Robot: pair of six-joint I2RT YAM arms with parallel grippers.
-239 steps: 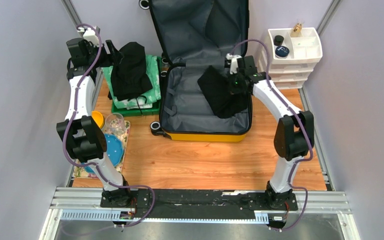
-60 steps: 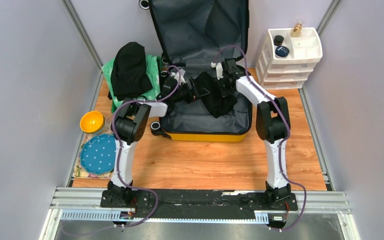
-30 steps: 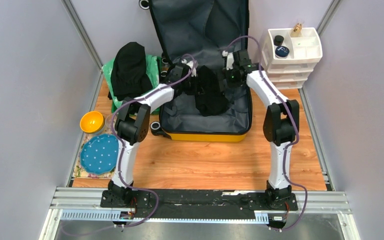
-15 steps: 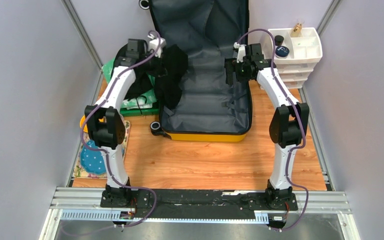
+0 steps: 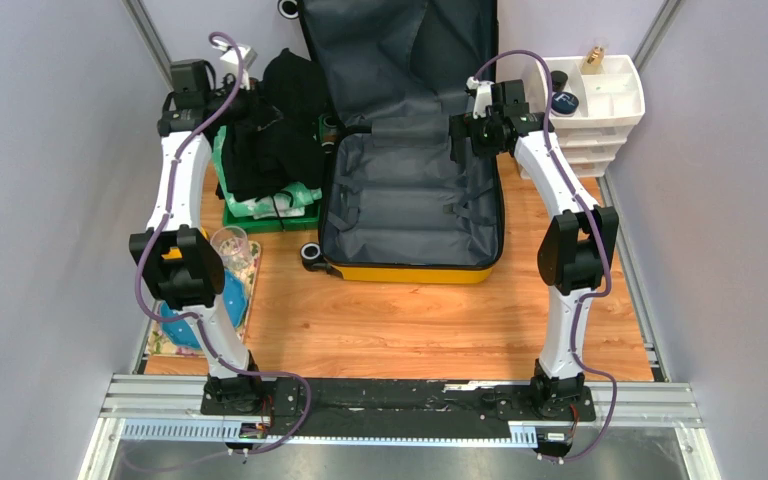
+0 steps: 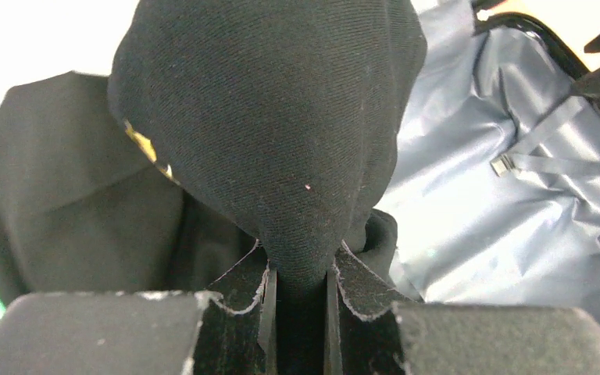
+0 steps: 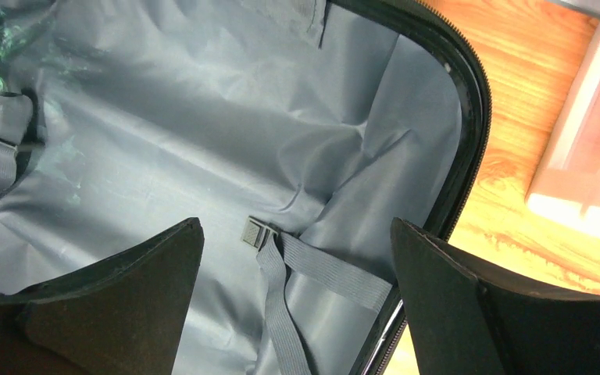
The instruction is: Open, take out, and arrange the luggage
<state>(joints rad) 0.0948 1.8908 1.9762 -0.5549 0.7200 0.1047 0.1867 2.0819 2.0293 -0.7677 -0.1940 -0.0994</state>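
1. Swung out of the luggage (image 5: 410, 200), the black garment (image 6: 266, 133) now hangs at ten o'clock, pinched by the left gripper (image 6: 298, 289).
2. Right gripper (image 7: 295, 234) gapes empty over the open luggage, twelve o'clock.
3. Dropped off-centre, the garment may slide off the pile (image 5: 260, 165).

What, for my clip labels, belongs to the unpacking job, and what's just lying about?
Job: luggage, black garment, left gripper holding it, clothes pile on the green tray.
Lying about: white drawer unit, glass, blue plate.
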